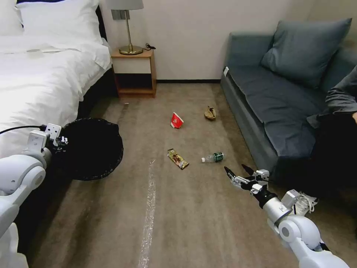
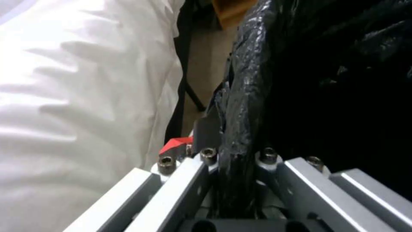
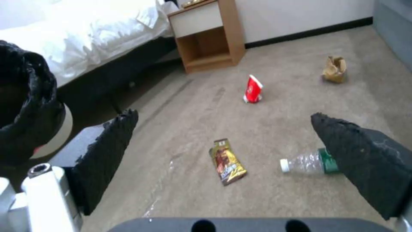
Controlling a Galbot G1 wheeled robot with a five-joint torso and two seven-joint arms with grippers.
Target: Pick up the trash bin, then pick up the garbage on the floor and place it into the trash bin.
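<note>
1. My left hand (image 1: 59,143) is clamped on the rim of the trash bin (image 1: 93,149), with the black liner pinched between its fingers. The bin hangs at my left, just beside the bed (image 1: 44,74).
2. My right hand (image 1: 238,172) hovers above the carpet with its fingers apart, holding nothing. It is near the bottle (image 1: 214,157).
3. Garbage locations: the bottle and the snack wrapper (image 1: 177,158) lie nearest; the red-and-white carton (image 1: 176,120) and the brown paper wad (image 1: 210,113) lie farther off, toward the nightstand (image 1: 134,72).
4. Risk: my grip includes slick liner film. I judge the bin could slip or tilt if I swing it.
5. Risk: the bottle is round and lies on its side. An off-centre closure could roll it toward the sofa (image 1: 267,104).
6. Risk: the wrapper lies flat; my fingertips may scrape the carpet without catching it.
7. Clearances: the bed edge confines the bin on the left and the sofa front confines my right arm. The middle floor is open.
</note>
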